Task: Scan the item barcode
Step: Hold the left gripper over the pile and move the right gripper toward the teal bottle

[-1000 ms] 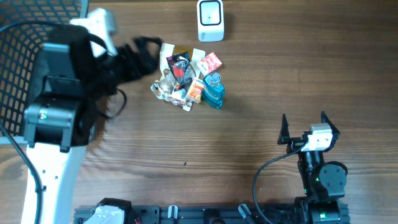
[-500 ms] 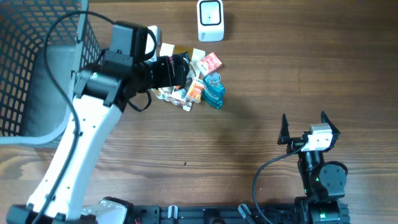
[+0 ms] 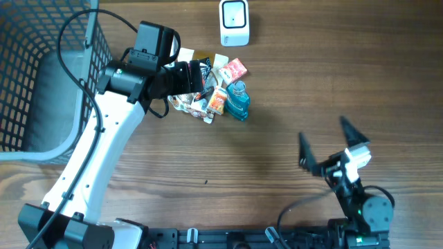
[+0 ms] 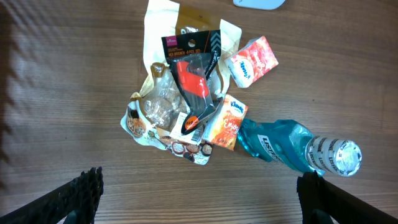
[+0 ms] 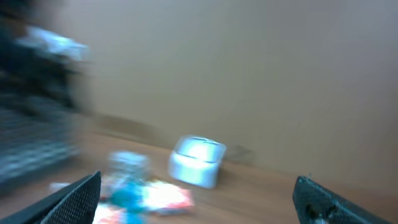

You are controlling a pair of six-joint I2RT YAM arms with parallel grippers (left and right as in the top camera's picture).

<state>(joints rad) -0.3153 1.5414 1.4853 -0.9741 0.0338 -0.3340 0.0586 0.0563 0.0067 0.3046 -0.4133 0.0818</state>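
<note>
A pile of items (image 3: 211, 86) lies on the wooden table: a blue bottle (image 4: 280, 146), a red and black carded pack (image 4: 196, 68), an orange tissue pack (image 4: 227, 124), a red and white packet (image 4: 252, 59) and a clear snack bag (image 4: 155, 109). The white scanner (image 3: 234, 23) stands behind the pile, blurred in the right wrist view as the scanner (image 5: 198, 160). My left gripper (image 3: 199, 77) hovers over the pile, open and empty, its jaws straddling bare wood just short of the items (image 4: 199, 196). My right gripper (image 3: 324, 142) is open and empty at the front right, far from the pile.
A black wire basket (image 3: 28, 69) fills the far left of the table. Cables trail from both arms. Bare wood lies between the pile and the right arm.
My left arm has swung from the basket to above the pile and settled there. My right arm has tilted and turned, its view now blurred by motion.
</note>
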